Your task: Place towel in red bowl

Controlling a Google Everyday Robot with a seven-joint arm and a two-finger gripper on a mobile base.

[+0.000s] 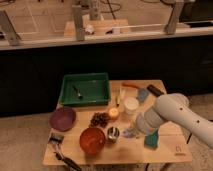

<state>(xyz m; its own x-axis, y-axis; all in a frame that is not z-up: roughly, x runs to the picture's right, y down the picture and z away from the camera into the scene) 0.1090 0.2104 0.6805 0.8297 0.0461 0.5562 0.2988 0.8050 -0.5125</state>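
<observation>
The gripper (130, 132) hangs low over the wooden table (170, 152), at the end of the big white arm (167, 114). It is too hard to tell if the gripper is spread or pressed together. The blue-green towel (151, 139) lies on the table just to the right of the gripper, partly under the arm. A little silver cup (113, 133) stands just to the left of the gripper. The red bowl (92, 140) sits past that cup, farther left. A white cup (131, 105) stands behind the gripper.
</observation>
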